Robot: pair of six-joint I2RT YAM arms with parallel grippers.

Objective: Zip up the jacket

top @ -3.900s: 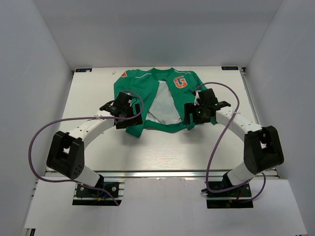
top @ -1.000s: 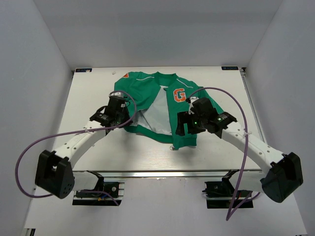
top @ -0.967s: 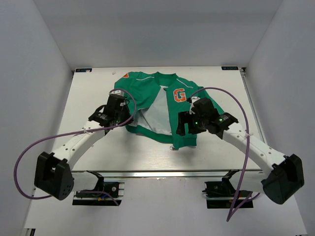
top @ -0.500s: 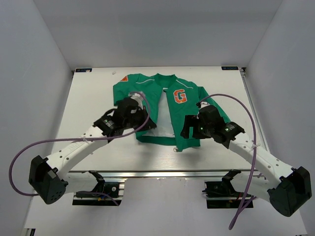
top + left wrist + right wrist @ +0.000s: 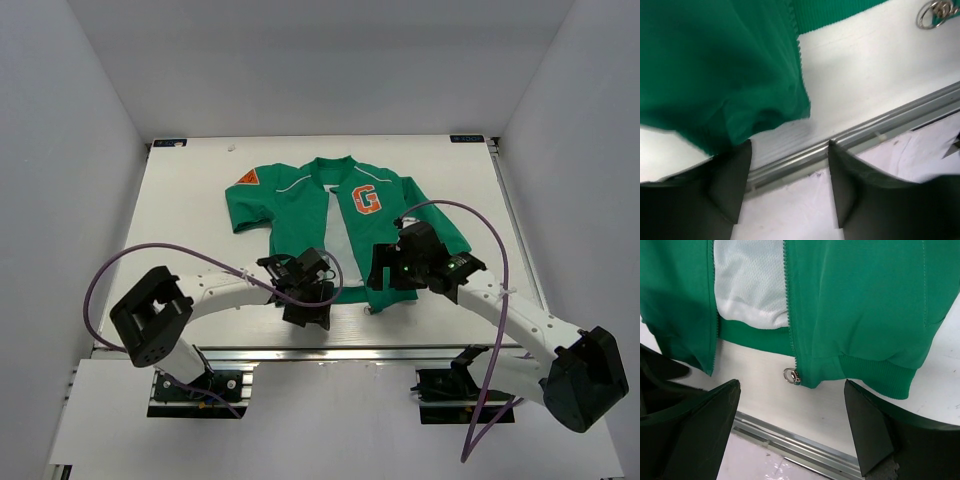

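The green jacket [image 5: 300,205] lies flat on the table, front unzipped, with a strip of white lining [image 5: 338,245] showing between the panels. An orange G patch [image 5: 366,199] marks its chest. My left gripper [image 5: 312,306] hovers over the near table edge just below the left panel's hem [image 5: 765,117]; it is open [image 5: 789,146] with nothing between its fingers. My right gripper [image 5: 386,272] stands wide open [image 5: 791,383] above the right panel's bottom corner. There a small metal zipper ring [image 5: 791,375] rests on the table, and it also shows in the left wrist view [image 5: 935,13].
The table's metal edge rail [image 5: 860,137] runs right under the left gripper and shows near the right one [image 5: 790,442]. White walls enclose the table on three sides. Purple cables [image 5: 460,215] loop off both arms.
The left gripper has moved in toward the near edge and is now opening. The jacket now lies flatter and closer, with its front gap narrower. The right gripper stays open.
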